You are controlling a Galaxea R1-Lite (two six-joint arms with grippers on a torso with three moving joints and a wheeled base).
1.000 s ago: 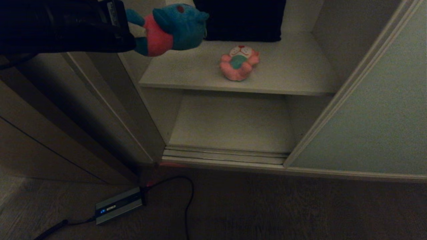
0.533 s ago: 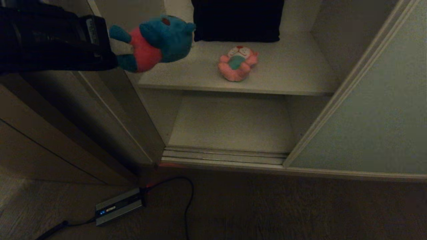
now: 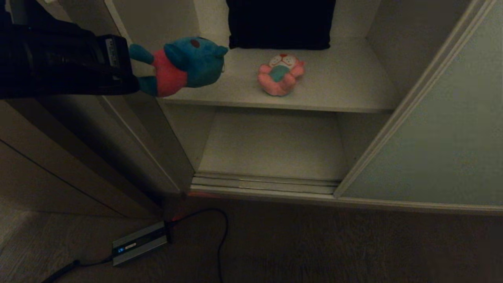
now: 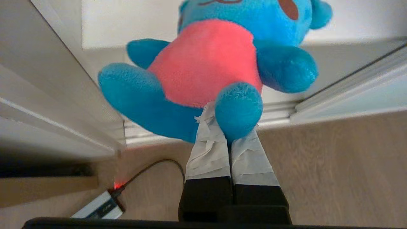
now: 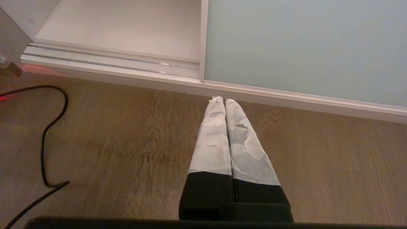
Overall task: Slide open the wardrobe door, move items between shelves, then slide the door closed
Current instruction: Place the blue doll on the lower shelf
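The sliding wardrobe door (image 3: 440, 129) stands slid to the right, exposing the upper shelf (image 3: 338, 86) and lower shelf (image 3: 275, 145) above a wood floor (image 3: 314, 243). A dark folded cloth (image 3: 281, 23) and the pink plush (image 3: 279, 74) lie on the upper shelf. The left gripper (image 4: 227, 127) extends level before the opening's left side, clamped on the teal plush (image 3: 184, 65), which hangs in the air. The right gripper (image 5: 221, 101) points at the floor, fingers together and empty. A power adapter (image 3: 139, 243) lies on the floor.
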